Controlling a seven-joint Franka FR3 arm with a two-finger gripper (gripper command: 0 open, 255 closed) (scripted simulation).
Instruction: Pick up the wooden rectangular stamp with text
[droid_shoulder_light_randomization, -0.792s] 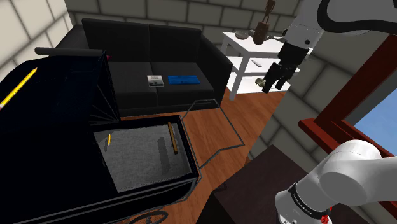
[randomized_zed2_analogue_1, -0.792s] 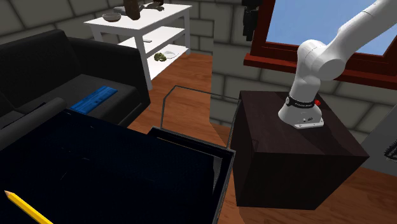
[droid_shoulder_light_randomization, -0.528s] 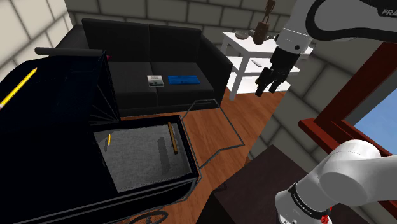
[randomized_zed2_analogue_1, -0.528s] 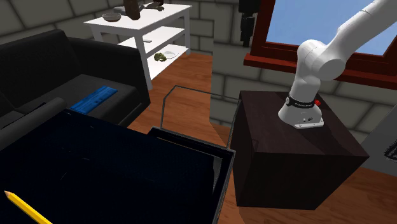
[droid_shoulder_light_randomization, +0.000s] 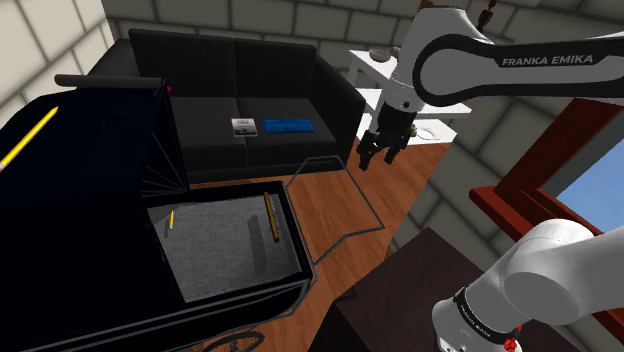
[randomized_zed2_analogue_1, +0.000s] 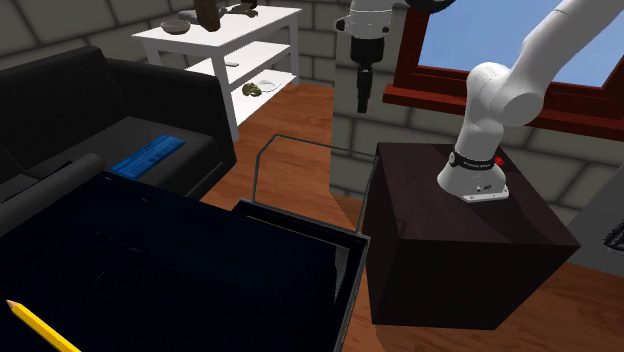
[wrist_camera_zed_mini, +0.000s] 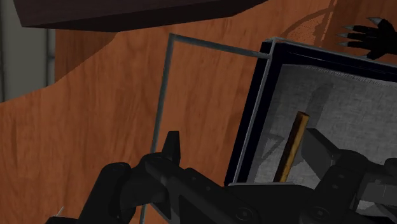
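Slim brown stamp (droid_shoulder_light_randomization: 271, 217) flat in pram (droid_shoulder_light_randomization: 299, 235)

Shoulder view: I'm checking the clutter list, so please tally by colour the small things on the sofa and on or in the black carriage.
Yellow: 2, the pencil and the small stick
Brown: 1, the long wooden stamp
Blue: 1, the flat item
Whitish: 1, the small card
Total: 5
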